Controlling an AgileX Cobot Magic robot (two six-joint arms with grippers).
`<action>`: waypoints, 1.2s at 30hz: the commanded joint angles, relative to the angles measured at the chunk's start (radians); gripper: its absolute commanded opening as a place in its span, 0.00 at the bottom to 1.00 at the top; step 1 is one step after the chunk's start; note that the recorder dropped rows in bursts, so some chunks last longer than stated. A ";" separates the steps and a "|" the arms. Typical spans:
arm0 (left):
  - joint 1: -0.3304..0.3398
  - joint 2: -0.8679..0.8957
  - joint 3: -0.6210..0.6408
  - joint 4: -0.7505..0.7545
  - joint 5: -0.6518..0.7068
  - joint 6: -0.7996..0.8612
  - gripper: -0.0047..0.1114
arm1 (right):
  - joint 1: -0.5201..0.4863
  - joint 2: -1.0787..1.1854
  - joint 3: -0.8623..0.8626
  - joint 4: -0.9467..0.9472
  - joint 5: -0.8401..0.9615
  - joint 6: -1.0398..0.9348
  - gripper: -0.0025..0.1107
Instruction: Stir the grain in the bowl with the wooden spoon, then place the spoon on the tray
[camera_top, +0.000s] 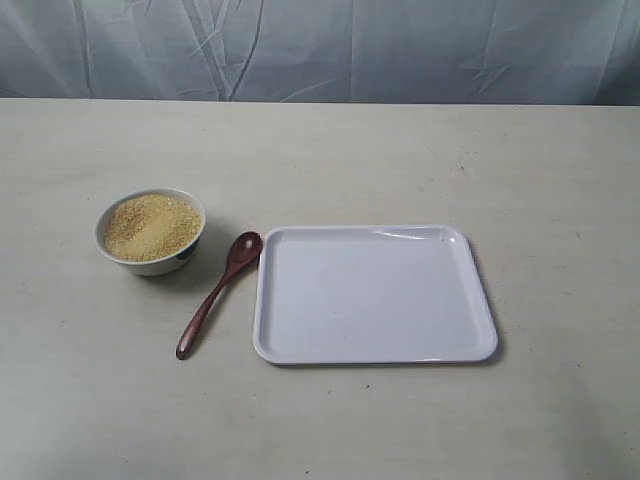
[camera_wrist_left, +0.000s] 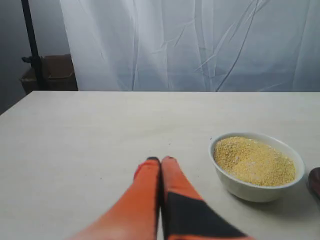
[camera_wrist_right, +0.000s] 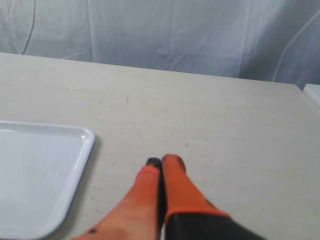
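A small white bowl (camera_top: 157, 267) with blue marks holds a mound of yellowish-tan grain (camera_top: 152, 226) at the table's left. The dark wooden spoon (camera_top: 217, 291) lies flat on the table between the bowl and the large white tray (camera_top: 373, 293), head toward the back. Neither arm shows in the exterior view. In the left wrist view my left gripper (camera_wrist_left: 160, 160) is shut and empty, with the bowl (camera_wrist_left: 256, 167) and its grain (camera_wrist_left: 254, 161) beside it and a sliver of the spoon (camera_wrist_left: 315, 182) at the frame's edge. My right gripper (camera_wrist_right: 164, 161) is shut and empty beside the tray's corner (camera_wrist_right: 75, 155).
A pale curtain (camera_top: 320, 48) hangs behind the table's far edge. A dark stand pole (camera_wrist_left: 31, 45) and a brown box (camera_wrist_left: 49, 74) sit beyond the table in the left wrist view. A white object's edge (camera_wrist_right: 314, 93) shows at the table's side.
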 joint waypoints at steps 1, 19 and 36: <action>-0.001 -0.004 0.003 0.013 -0.087 0.001 0.04 | -0.004 -0.007 0.002 -0.001 -0.012 -0.001 0.02; -0.001 -0.004 0.003 0.015 -0.366 0.001 0.04 | -0.004 -0.007 0.002 -0.001 -0.012 -0.001 0.02; -0.001 0.119 -0.197 0.052 -0.171 0.001 0.04 | -0.004 -0.007 0.002 -0.001 -0.012 -0.001 0.02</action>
